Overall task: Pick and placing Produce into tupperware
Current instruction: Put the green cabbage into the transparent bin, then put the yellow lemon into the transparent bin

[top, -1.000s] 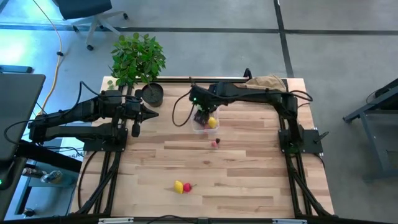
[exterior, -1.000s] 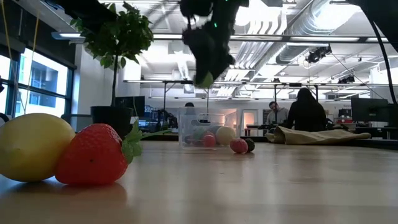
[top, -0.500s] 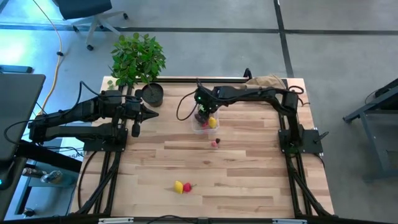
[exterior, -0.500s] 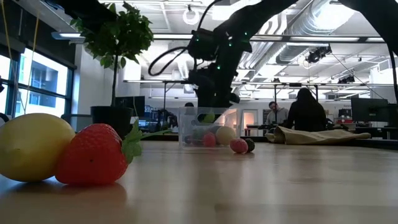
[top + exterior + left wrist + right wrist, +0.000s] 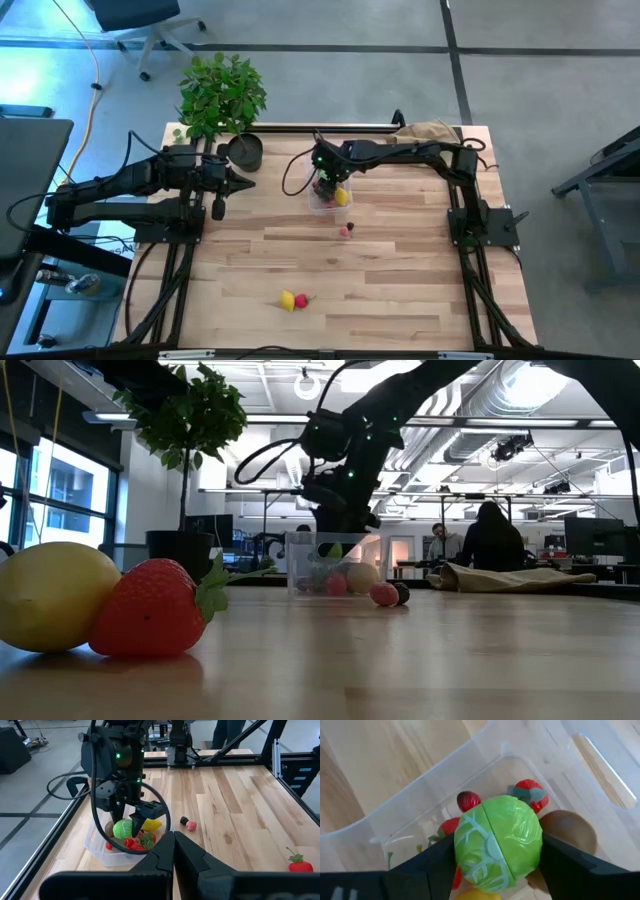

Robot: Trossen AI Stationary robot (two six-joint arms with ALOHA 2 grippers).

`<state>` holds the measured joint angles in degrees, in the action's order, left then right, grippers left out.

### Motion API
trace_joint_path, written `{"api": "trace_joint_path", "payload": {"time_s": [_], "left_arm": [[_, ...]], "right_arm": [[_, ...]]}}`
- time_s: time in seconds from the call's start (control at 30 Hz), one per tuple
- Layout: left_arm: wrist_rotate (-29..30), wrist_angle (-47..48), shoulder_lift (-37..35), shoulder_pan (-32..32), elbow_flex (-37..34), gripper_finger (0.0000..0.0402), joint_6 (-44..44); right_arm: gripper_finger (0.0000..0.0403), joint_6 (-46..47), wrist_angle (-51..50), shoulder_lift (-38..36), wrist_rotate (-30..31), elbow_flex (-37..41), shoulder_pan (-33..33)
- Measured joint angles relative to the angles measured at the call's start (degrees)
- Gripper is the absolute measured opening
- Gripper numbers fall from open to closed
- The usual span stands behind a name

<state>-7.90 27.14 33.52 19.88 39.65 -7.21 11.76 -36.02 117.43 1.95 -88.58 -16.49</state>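
The clear tupperware (image 5: 322, 204) stands at the table's far middle and holds red berries (image 5: 469, 800), a brown piece (image 5: 568, 835) and a yellow lemon (image 5: 152, 825). My right gripper (image 5: 325, 187) reaches down into it, shut on a round green cabbage-like piece (image 5: 497, 842). A pink piece (image 5: 346, 229) and a dark one lie on the wood beside the tub. A lemon (image 5: 288, 299) and a strawberry (image 5: 303, 299) lie near the front edge. My left gripper (image 5: 245, 182) waits shut at the far left, clear of everything. My right gripper pinches the green piece's two opposite sides (image 5: 535, 845) between its two fingers. The fingers (image 5: 145, 812) slant down from above. The piece hangs inside the tub's mouth (image 5: 335, 548), just over the produce there; whether it rests on that produce cannot be told.
A black round pot (image 5: 245, 150) with a leafy plant (image 5: 220, 95) stands at the far left, close to my left gripper. A tan paper bag (image 5: 430, 130) lies at the far right corner. Bare wood fills the table's middle and near right.
My right gripper has come down with the green piece from well above the tupperware into its mouth, most of the way in the first half second. The piece stays between the fingers. The other produce has kept its place.
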Motion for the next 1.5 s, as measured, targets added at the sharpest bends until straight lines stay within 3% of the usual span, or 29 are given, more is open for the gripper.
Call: {"api": "trace_joint_path", "payload": {"time_s": [0.53, 0.73, 0.9, 1.5], "left_arm": [[0.00, 0.00, 0.00, 0.00, -0.01, 0.0001, 0.00], [0.02, 0.00, 0.00, 0.00, -0.01, 0.0001, 0.00], [0.00, 0.00, 0.00, 0.00, -0.01, 0.0001, 0.00], [0.01, 0.00, 0.00, -0.02, 0.01, 0.0001, 0.01]], "right_arm": [[0.0260, -0.25, 1.13, 0.63, 0.10, -0.04, 0.02], [0.0260, -0.13, 0.30, 0.52, -2.68, -1.96, 0.04], [0.0260, -0.21, -5.50, 0.38, -2.68, -6.36, 0.04], [0.0257, 1.27, -40.80, -0.27, -1.00, -28.23, 2.60]]}}
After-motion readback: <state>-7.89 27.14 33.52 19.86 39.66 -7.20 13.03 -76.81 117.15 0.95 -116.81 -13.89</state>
